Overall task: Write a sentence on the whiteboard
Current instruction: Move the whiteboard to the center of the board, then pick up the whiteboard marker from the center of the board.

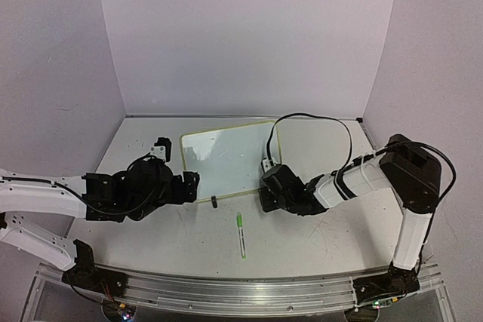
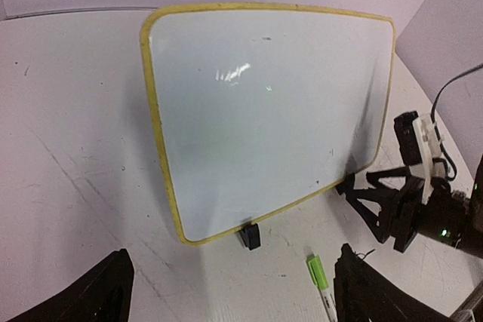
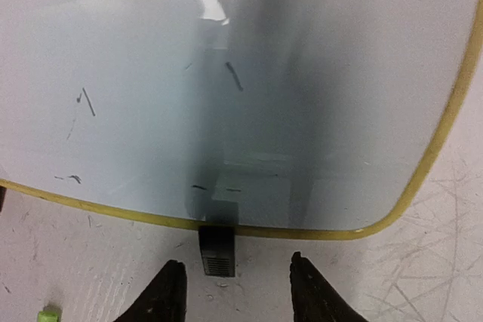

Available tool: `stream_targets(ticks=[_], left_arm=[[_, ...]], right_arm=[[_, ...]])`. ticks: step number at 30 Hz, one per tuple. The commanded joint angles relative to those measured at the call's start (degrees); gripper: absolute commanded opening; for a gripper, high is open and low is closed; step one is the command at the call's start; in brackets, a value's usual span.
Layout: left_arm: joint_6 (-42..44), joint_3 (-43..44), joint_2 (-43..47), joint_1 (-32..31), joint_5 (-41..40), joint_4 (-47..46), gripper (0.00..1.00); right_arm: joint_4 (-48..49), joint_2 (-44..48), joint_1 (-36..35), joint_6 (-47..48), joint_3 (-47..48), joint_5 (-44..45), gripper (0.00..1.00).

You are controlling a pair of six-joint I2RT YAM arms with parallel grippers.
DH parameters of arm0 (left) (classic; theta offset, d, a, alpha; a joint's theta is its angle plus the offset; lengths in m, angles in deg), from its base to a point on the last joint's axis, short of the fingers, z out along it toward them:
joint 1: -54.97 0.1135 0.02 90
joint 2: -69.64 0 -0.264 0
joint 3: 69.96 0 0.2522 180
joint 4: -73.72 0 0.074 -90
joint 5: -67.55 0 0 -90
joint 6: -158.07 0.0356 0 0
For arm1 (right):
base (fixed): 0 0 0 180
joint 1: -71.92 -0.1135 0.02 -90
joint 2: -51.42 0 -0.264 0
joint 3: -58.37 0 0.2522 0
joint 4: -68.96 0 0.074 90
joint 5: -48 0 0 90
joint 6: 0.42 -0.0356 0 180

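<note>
Whiteboard (image 1: pixel 230 160) lies mid-table, slightly skewed, with a yellow rim all round; its face carries only glare and a few dark scuffs. Around it: a green-capped marker (image 1: pixel 241 235) lies loose on the table (image 1: pixel 302 239) at the board's 6 o'clock, apart from both arms. The left arm's black-and-white camera mount sits at its 9 o'clock. A black cable (image 1: pixel 332 122) loops from the right arm past the 2 o'clock corner. Left claw (image 1: pixel 189 186) is at the 8 o'clock corner, fingers (image 2: pixel 102 292) spread wide, gripping nothing, the board apart from them. Right claw (image 3: pixel 235 277) is at the 4 o'clock corner, likewise spread and empty, its fingers (image 3: pixel 164 292) either side of a black foot (image 3: pixel 216 249) without touching it. Table is white and heavily scratched, with lilac walls (image 1: pixel 249 35) on three sides and a metal rail (image 1: pixel 241 292) along the near edge by the arm bases. From above, the right claw covers that foot; both wrist cameras show it. The left wrist view gives a second foot (image 2: pixel 250 236) under the near rim, the marker cap at its 4 o'clock, and the right claw facing in. The scuffs read clearly only from the right wrist.
</note>
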Motion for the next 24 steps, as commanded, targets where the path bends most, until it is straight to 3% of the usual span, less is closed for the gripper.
stream_targets(ticks=[1, 3, 6, 12, 17, 24], left_arm=[[3.0, 2.64, -2.85, 0.02, 9.55, -3.19, 0.94], [2.61, 2.78, -4.36, -0.11, 12.35, -3.67, 0.94], [0.23, 1.58, -4.56, -0.64, 10.99, -4.07, 0.94], [-2.04, -1.47, 0.81, -0.59, 1.18, -4.07, 0.96], [-1.69, -1.83, 5.0, -0.56, -2.45, -2.2, 0.97], [-1.35, -1.85, 7.05, -0.44, -2.44, -1.01, 0.97]], right_arm=[[-3.12, 8.59, -0.9, 0.96, -0.64, 0.11, 0.7], [-5.6, 11.72, -1.35, 0.81, -1.41, -1.13, 0.82], [-12.21, 14.02, -2.38, -1.95, -0.72, -5.82, 0.87], [-18.64, 11.34, -9.49, -10.99, 3.55, -16.62, 0.8], [-26.95, 4.89, -14.5, -15.65, 11.08, -14.8, 0.74], [-31.47, -2.59, -16.64, -16.78, 16.34, -12.17, 0.64]])
